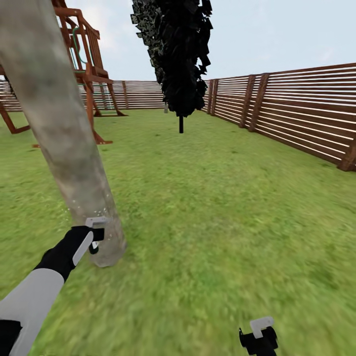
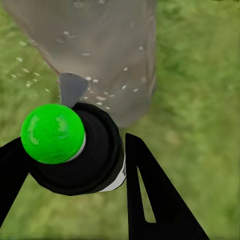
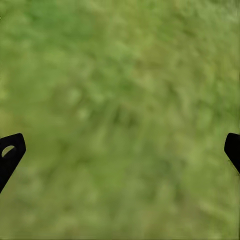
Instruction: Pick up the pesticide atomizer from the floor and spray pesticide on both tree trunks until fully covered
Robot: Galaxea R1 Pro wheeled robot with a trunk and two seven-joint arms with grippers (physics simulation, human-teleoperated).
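A thick mottled grey-brown tree trunk (image 1: pixel 59 138) leans through the left of the head view, its foot in the grass. My left gripper (image 1: pixel 96 237) is right against its base. In the left wrist view that gripper (image 2: pixel 75 165) is shut on the pesticide atomizer (image 2: pixel 75 150), a black bottle with a bright green top and a white band. The bottle points at the trunk (image 2: pixel 110 45), where small white droplets speckle the bark. My right gripper (image 1: pixel 259 336) hangs low at the lower right and stands open (image 3: pixel 120 150) over bare grass.
A green lawn (image 1: pixel 222 207) spreads ahead and to the right. A brown slat fence (image 1: pixel 296 109) runs along the right side and the back. A narrow black tree (image 1: pixel 180 54) stands mid-distance, and a wooden play structure (image 1: pixel 86 59) rises behind the trunk.
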